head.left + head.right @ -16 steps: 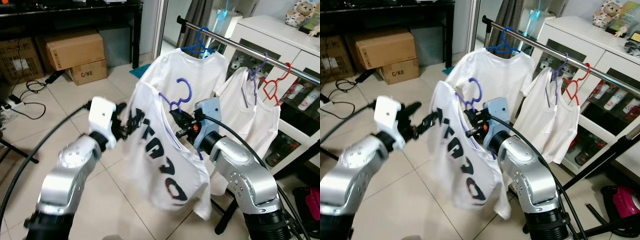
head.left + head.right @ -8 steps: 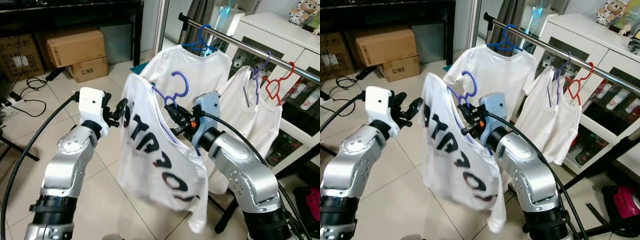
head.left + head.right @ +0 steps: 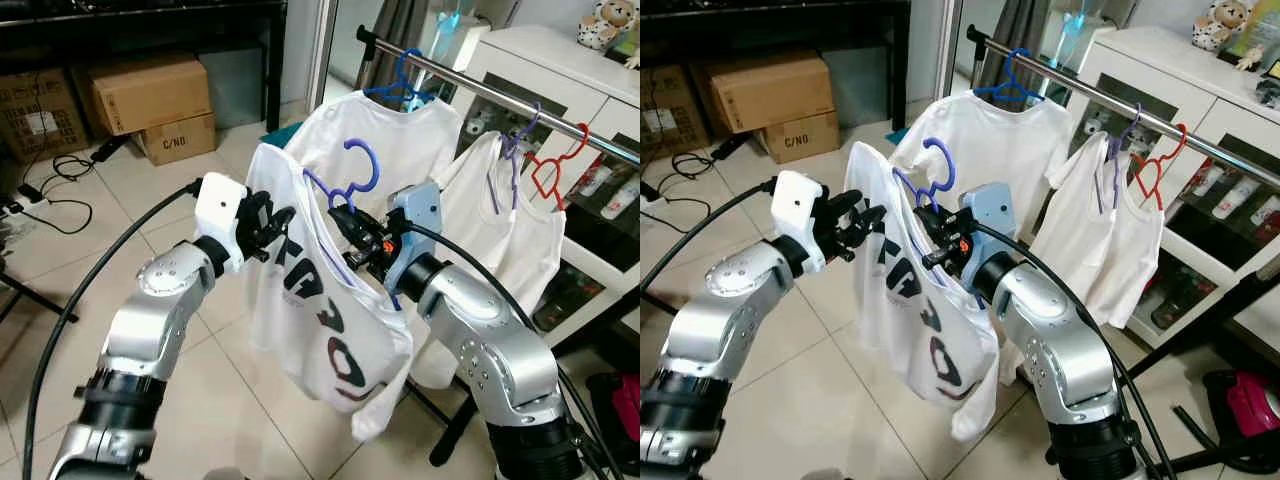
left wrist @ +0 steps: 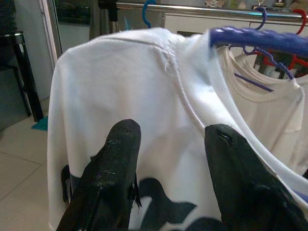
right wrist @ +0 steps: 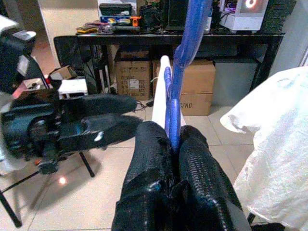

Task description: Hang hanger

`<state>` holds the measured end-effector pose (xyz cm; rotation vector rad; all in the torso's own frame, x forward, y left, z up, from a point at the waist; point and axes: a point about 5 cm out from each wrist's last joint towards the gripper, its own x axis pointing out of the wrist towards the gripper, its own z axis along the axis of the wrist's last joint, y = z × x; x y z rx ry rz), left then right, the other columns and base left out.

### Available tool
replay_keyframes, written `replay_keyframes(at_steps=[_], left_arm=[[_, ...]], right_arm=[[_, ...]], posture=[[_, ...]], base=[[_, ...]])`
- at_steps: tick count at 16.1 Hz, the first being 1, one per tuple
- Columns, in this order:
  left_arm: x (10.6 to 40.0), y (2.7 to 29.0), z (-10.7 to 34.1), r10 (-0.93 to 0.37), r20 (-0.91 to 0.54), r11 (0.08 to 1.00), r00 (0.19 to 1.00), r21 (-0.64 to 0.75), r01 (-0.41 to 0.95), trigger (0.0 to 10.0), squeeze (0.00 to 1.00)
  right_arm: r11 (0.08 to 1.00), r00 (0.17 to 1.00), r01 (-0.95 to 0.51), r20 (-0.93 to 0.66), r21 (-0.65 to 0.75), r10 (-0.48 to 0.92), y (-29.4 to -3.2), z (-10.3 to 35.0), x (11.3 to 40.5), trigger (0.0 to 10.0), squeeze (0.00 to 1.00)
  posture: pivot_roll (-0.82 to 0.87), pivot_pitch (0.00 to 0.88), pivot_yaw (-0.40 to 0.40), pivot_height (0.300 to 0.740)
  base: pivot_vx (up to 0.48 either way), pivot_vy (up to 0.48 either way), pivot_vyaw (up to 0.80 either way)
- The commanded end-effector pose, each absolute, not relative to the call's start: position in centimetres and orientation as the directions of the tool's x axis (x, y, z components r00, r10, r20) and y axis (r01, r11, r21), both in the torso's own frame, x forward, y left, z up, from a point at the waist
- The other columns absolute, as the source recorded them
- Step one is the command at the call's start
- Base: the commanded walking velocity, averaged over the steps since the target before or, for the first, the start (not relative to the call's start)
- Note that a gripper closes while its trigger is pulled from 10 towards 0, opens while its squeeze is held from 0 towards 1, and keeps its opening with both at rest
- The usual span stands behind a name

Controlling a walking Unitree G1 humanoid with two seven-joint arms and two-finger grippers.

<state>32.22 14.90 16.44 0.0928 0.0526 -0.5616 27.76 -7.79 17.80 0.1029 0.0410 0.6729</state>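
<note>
Closing in since earlier, the left tool (image 3: 268, 228), fingers spread, is just short of the shirt (image 3: 320, 300); right tool (image 3: 350, 228) is clamping the purple hanger (image 3: 352, 178) mid-frame, needing lifting toward the rail (image 3: 480, 90).

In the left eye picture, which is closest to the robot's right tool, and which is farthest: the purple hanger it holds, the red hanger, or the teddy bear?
From the right tool:
1. Purple hanger: pinched in the tool, carrying the printed shirt.
2. Red hanger: on the rail, farther to the right.
3. Teddy bear: on the white cabinet behind the rail, far right.
</note>
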Motion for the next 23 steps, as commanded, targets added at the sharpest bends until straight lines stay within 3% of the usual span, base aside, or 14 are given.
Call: replay_keyframes(at_steps=[1,3,5,7,12,13,14,15,16,23], left_arm=[[32.8,14.8,16.9,-0.528,-0.062,0.844,0.847,0.075,0.531,10.0,0.00],[33.2,14.9,16.9,-0.546,-0.064,0.835,0.836,0.049,0.549,10.0,0.00],[33.2,13.6,16.9,-0.647,-0.062,0.760,0.760,0.025,0.649,10.0,0.00],[33.2,13.1,16.9,-0.671,-0.064,0.739,0.738,0.022,0.674,10.0,0.00],[34.8,13.8,16.7,-0.613,-0.090,0.785,0.785,0.044,0.618,10.0,0.00],[34.9,13.9,16.7,-0.612,-0.094,0.786,0.786,0.046,0.617,9.5,0.00],[35.3,14.0,16.6,-0.606,-0.100,0.789,0.789,0.049,0.612,4.3,0.00],[35.5,14.0,16.6,-0.602,-0.103,0.791,0.792,0.053,0.609,0.7,0.00],[35.6,14.0,16.6,-0.600,-0.103,0.793,0.793,0.055,0.607,0.0,0.00],[36.0,14.2,16.3,-0.591,-0.113,0.796,0.799,0.081,0.600,0.0,0.00]], right_arm=[[0.777,0.783,-0.622,0.051,0.095,0.620,-8.1,19.0,27.9,0.0,0.00],[0.771,0.777,-0.630,0.057,0.093,0.627,-7.9,19.1,27.9,0.0,0.00],[0.767,0.772,-0.635,0.059,0.092,0.633,-7.9,19.1,27.9,0.0,0.00],[0.765,0.771,-0.637,0.059,0.092,0.635,-7.8,19.1,27.9,0.0,0.00],[0.760,0.766,-0.643,0.072,0.094,0.639,-7.7,19.3,27.8,0.0,0.00],[0.759,0.765,-0.644,0.073,0.093,0.640,-7.7,19.3,27.8,0.0,0.00],[0.758,0.764,-0.645,0.078,0.090,0.641,-7.7,19.4,27.8,0.0,0.00],[0.759,0.764,-0.646,0.081,0.089,0.641,-7.7,19.4,27.7,0.0,0.00],[0.759,0.764,-0.646,0.082,0.088,0.640,-7.8,19.5,27.8,0.0,0.00],[0.757,0.762,-0.648,0.088,0.084,0.642,-7.7,19.6,28.0,0.0,0.00]], posture=[[-0.01,0.000,-0.135,0.740],[-0.01,0.000,-0.138,0.740],[-0.01,0.000,-0.138,0.740],[-0.01,0.000,-0.136,0.740],[-0.03,0.000,-0.121,0.740],[-0.03,0.000,-0.121,0.740],[-0.03,0.000,-0.118,0.740],[-0.03,0.000,-0.118,0.740],[-0.03,0.000,-0.117,0.740],[-0.03,0.000,-0.118,0.740]], base=[[0.000,0.000,0.00],[0.000,0.000,0.00],[0.000,0.000,0.00],[0.000,0.000,0.00],[0.000,0.000,0.00],[0.000,0.000,0.00],[0.000,0.000,0.00],[0.000,0.000,0.00],[0.000,0.000,0.00],[0.000,0.000,0.00]])
